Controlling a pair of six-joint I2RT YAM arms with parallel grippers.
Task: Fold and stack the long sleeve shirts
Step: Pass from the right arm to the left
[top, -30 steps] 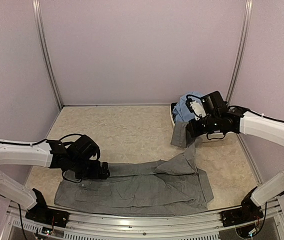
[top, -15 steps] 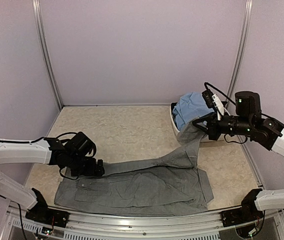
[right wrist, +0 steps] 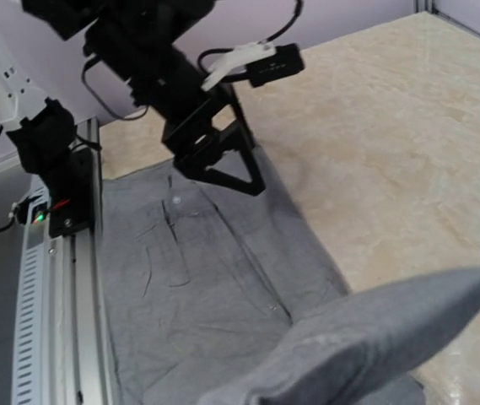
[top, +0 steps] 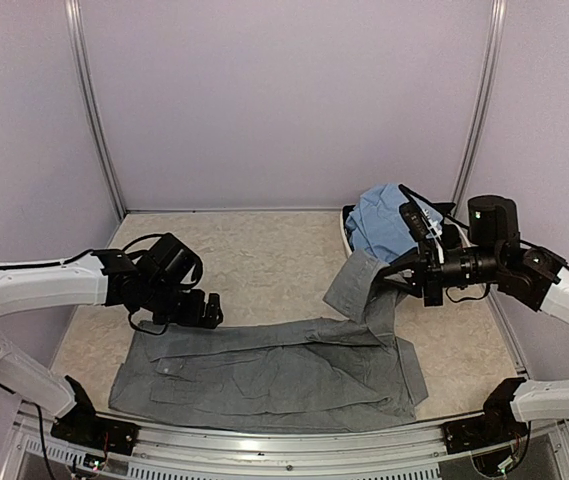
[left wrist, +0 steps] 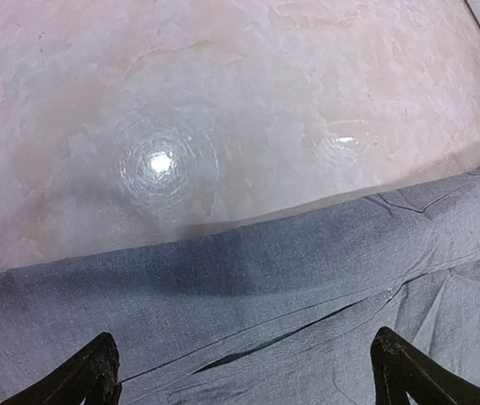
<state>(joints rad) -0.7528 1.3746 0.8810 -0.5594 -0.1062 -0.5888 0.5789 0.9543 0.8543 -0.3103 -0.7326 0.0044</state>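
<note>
Two shirts are showing: the slate grey shirt [top: 284,372] is lying spread flat along the near part of the table [top: 254,255], and the light blue shirt [top: 382,215] is sitting bunched in the white basin [top: 349,243] at far right. The right gripper [top: 396,278] is pinching the grey shirt's sleeve [top: 356,285] tight on the right side, holding it lifted off the table near the basin. The left gripper [top: 210,310] is hovering with jaws spread wide over the shirt's far left edge, gripping nothing.
</note>
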